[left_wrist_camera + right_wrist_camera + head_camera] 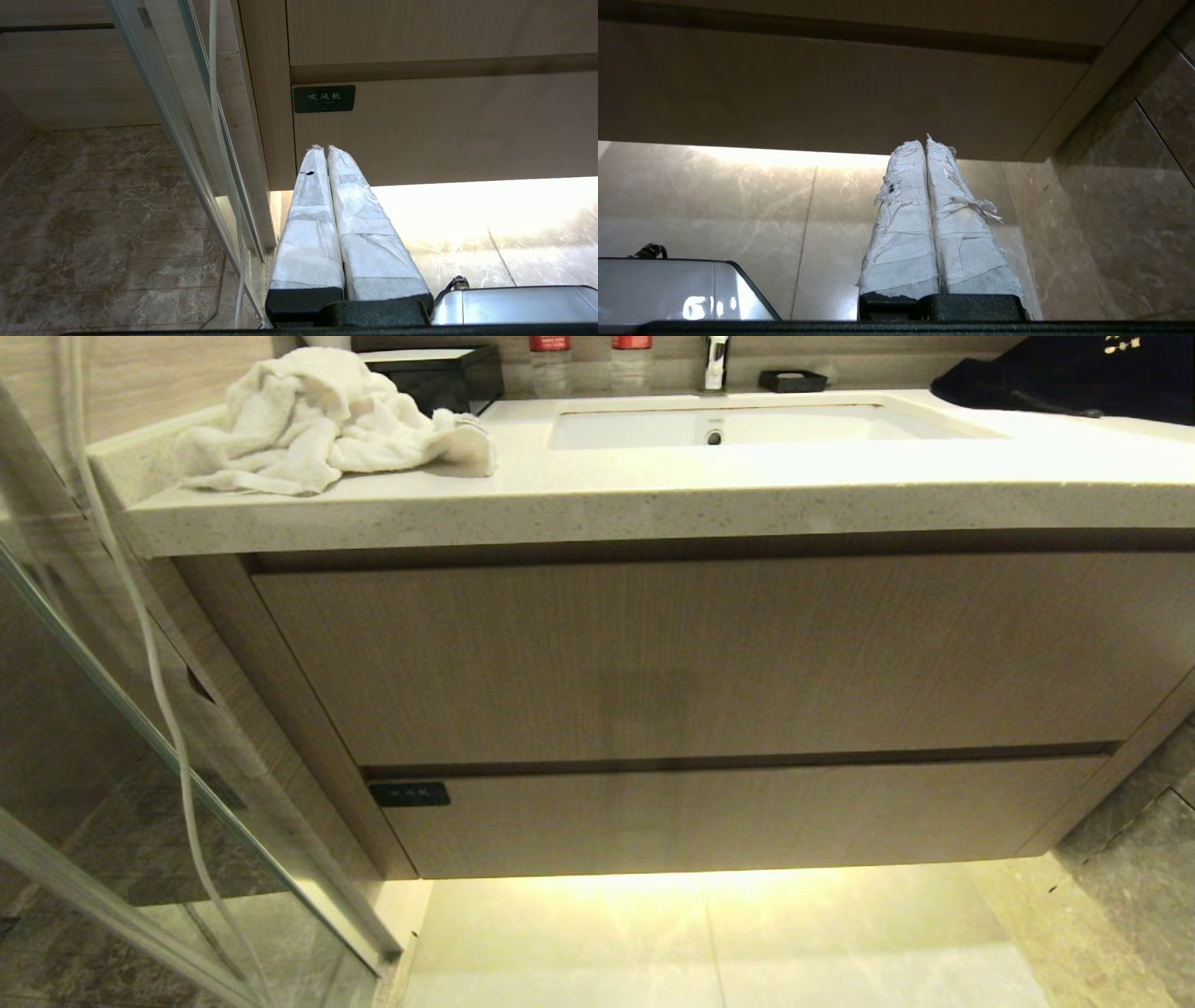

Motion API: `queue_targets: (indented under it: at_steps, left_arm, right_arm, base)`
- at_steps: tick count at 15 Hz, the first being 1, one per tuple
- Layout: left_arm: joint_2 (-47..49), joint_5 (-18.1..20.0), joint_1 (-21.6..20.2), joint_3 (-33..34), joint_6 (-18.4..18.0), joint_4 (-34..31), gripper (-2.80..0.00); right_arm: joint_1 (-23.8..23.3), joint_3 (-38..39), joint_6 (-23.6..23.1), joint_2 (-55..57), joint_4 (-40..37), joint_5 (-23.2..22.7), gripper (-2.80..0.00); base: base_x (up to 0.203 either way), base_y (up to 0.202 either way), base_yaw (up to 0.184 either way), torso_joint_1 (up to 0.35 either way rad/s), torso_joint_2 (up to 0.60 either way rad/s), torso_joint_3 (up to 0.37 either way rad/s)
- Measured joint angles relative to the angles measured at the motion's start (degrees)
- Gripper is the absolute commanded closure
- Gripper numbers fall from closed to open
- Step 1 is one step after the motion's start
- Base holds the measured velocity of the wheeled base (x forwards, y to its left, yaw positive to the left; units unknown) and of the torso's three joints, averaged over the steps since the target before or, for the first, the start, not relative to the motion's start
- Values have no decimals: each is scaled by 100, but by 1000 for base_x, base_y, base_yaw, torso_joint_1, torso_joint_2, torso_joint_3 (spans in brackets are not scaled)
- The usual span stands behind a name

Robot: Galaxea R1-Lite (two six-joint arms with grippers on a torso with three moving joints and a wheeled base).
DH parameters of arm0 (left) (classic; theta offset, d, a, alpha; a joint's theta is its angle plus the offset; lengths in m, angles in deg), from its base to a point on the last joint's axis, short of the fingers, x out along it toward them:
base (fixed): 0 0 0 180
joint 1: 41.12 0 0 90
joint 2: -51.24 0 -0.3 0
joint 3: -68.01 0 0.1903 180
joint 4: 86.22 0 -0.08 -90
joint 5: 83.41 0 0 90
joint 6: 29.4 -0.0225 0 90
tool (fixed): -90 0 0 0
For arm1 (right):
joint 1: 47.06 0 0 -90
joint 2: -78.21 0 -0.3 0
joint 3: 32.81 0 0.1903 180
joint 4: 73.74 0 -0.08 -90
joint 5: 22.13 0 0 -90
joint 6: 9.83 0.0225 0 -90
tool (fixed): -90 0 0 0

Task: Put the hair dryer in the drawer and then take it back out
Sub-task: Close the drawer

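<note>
Taped fingers (322,219) of left gripper (325,149) pressed together, right gripper (924,142) likewise, both empty. Labelled drawer (728,817) shut; hair dryer unseen; stage of task unclear.

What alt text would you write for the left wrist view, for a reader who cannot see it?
The left tool, its two white-wrapped fingers pressed together and holding nothing, points at a closed wood-grain drawer with a small black label at one end. A glass partition with a white cord stands beside the cabinet, above a marble floor.
</note>
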Motion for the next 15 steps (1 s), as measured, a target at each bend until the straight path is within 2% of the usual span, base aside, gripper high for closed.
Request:
queue_targets:
  at_steps: [5,15]
  left_arm:
    - [0,0,0,0,0,2,0]
    - [0,-2,0,0,-2,0,0]
  right_arm:
    - [86,68,298,-900,-452,-283,0]
    - [94,79,419,-1068,-521,-285,0]
  base:
    - [0,0,0,0,0,0]
    - [0,0,0,0,0,0]
